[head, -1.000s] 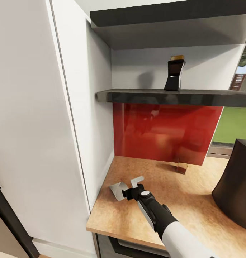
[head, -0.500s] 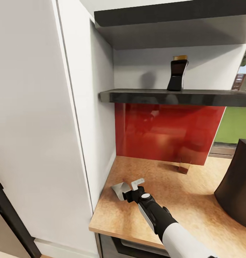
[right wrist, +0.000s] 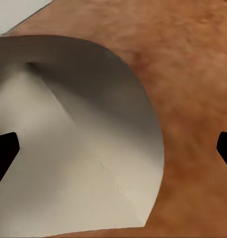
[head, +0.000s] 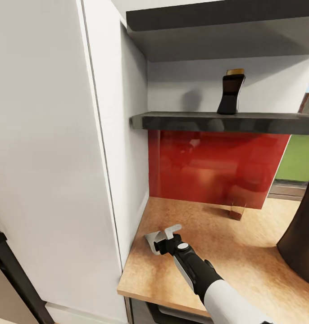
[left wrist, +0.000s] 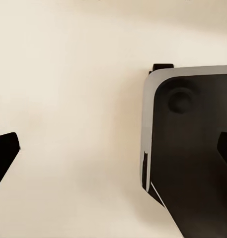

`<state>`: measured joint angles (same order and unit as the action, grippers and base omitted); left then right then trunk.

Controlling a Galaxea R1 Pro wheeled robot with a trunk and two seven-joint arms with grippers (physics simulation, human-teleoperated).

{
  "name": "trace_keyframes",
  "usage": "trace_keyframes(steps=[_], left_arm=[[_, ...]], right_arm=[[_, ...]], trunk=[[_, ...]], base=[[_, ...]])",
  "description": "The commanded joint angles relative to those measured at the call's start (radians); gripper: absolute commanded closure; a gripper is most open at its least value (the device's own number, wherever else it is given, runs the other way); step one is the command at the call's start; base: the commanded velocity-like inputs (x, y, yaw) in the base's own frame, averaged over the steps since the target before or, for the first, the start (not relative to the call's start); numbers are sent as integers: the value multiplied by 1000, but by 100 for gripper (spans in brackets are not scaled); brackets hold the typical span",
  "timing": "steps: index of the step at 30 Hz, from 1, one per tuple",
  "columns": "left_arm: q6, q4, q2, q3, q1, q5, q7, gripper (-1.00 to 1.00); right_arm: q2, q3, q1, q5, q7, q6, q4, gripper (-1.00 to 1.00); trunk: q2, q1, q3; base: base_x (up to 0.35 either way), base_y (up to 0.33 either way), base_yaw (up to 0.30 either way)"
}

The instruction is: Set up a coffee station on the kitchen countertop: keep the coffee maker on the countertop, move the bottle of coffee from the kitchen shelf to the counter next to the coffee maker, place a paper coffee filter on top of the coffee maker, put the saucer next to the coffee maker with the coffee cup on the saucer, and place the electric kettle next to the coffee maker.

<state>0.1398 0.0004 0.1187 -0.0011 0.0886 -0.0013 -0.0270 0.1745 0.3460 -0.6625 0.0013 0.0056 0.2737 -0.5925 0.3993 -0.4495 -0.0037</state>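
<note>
The paper coffee filter (head: pixel 152 237), a whitish-grey cone, lies on the kitchen countertop (head: pixel 208 252) near its left end. My right gripper (head: pixel 163 237) is right at it; in the right wrist view the paper coffee filter (right wrist: pixel 78 148) spreads between the tips of the right gripper (right wrist: pixel 113 151), which stand wide open. The bottle of coffee (head: pixel 231 92) stands on the kitchen shelf (head: pixel 217 121) above. The coffee maker (head: pixel 303 238) shows as a dark bulk at the right edge. My left gripper (left wrist: pixel 113 151) is open over a cream surface.
A tall white cabinet side (head: pixel 123 157) walls off the counter's left end. A glossy red backsplash (head: pixel 213 166) runs behind, with a small brown object (head: pixel 237 210) at its foot. A thicker dark slab (head: pixel 217 18) hangs above the shelf. A dark grey panel (left wrist: pixel 188 148) shows in the left wrist view.
The head camera has swung left, so the whole scene has slid right in the picture. My right gripper has edged closer over the filter, which lies where it was.
</note>
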Motion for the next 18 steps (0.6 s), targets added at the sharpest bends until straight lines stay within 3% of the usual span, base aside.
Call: trace_keyframes(steps=[1,18], left_arm=[[4,1,0,-1,0,0,-2,-100],[4,1,-1,-2,0,0,-2,-100]], right_arm=[[0,1,0,1,1,5,-1,-100],[0,1,0,2,1,5,-1,-100]], trunk=[[1,-1,0],[1,-1,0]], base=[[59,95,0],[17,24,0]])
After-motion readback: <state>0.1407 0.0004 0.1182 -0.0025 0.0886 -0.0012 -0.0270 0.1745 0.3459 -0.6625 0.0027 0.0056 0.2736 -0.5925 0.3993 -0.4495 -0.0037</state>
